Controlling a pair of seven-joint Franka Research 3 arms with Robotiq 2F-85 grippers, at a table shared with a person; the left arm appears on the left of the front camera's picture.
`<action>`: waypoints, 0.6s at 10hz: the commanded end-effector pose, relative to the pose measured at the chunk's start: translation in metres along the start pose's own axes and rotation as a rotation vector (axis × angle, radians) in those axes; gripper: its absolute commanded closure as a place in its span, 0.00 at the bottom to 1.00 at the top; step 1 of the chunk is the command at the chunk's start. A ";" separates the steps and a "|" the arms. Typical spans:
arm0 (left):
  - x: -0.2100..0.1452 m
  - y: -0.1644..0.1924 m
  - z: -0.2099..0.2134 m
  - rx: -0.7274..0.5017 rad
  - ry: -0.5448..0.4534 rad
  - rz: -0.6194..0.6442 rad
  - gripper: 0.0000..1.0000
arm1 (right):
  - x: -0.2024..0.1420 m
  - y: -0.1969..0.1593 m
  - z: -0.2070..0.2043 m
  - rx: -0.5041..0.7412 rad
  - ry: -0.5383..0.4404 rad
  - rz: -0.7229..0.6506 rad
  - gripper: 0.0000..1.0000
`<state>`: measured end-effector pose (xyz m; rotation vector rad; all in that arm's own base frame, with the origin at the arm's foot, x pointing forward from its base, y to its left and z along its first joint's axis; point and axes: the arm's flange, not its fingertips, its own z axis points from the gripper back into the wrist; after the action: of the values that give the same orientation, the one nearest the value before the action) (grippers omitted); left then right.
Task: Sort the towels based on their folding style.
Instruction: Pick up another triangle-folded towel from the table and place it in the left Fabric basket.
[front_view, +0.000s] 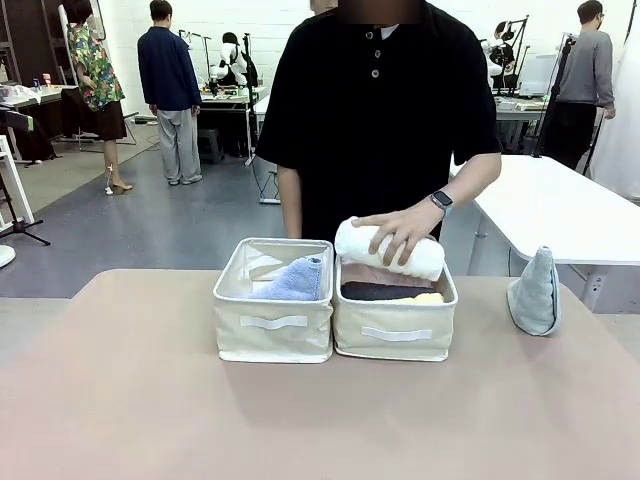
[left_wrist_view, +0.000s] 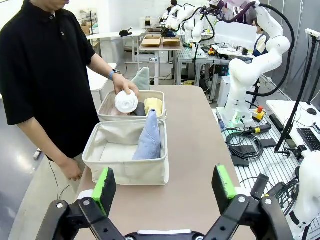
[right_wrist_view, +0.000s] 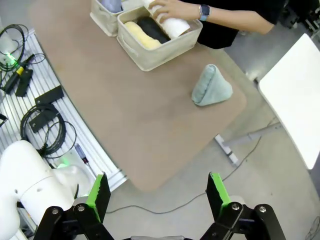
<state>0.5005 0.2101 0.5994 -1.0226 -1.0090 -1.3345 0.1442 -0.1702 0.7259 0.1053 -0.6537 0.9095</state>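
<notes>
White rolled towel (front_view: 392, 250) rests under the person's hand (front_view: 400, 228) on top of the right bin (front_view: 395, 340), above the pink roll (front_view: 385, 274), dark grey roll (front_view: 378, 291) and yellow roll (front_view: 428, 298), while the light blue cone (front_view: 295, 282) leans in the left bin (front_view: 272, 342), the pale teal cone (front_view: 535, 295) stands apart on the desk (front_view: 150, 400), and the left claw (left_wrist_view: 165, 181) and right claw (right_wrist_view: 157, 187) are both spread and empty.

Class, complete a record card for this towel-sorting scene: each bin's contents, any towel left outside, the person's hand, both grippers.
Left bin: light blue cone towel
Right bin: pink towel, dark grey towel, yellow towel, all rolled
Person's hand: holds white rolled towel over right bin
Outside bins: pale teal cone towel, upright on table
Left gripper: open, empty
Right gripper: open, empty
</notes>
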 end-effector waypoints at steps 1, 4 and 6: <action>0.001 -0.002 0.001 -0.001 0.001 0.000 0.00 | 0.000 0.000 0.000 0.000 0.000 0.000 0.00; 0.001 -0.002 0.001 -0.001 0.001 0.000 0.00 | 0.061 -0.025 -0.077 -0.185 0.180 -0.206 0.00; 0.001 -0.002 0.001 -0.001 0.001 0.000 0.00 | 0.086 -0.051 -0.137 -0.227 0.273 -0.182 0.00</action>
<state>0.5006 0.2098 0.5994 -1.0234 -1.0092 -1.3348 0.2605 -0.0971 0.6873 -0.1145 -0.5492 0.6823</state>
